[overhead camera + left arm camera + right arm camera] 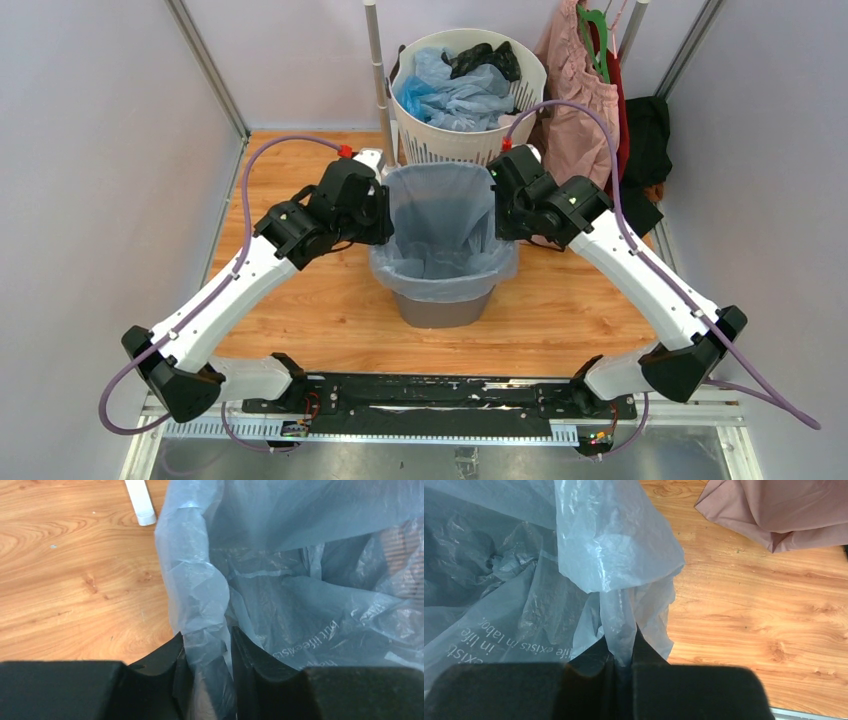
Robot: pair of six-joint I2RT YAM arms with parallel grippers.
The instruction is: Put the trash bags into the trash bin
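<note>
A pale blue see-through trash bag (440, 225) lies spread open in the dark grey trash bin (445, 308) at the middle of the wooden table, its edge draped over the rim. My left gripper (383, 215) is closing on the bag's left edge; the film lies between its jaws in the left wrist view (207, 650). My right gripper (497, 213) is shut on the bag's right edge, the film (616, 565) bunched between its jaws (623, 647). White lettering (514, 650) shows on the bag.
A round white slotted basket (465, 140) with blue and black bags stands right behind the bin. A pink garment (580, 100) hangs at the back right, its hem also in the right wrist view (774, 510). A white post (140, 502) stands behind the left gripper.
</note>
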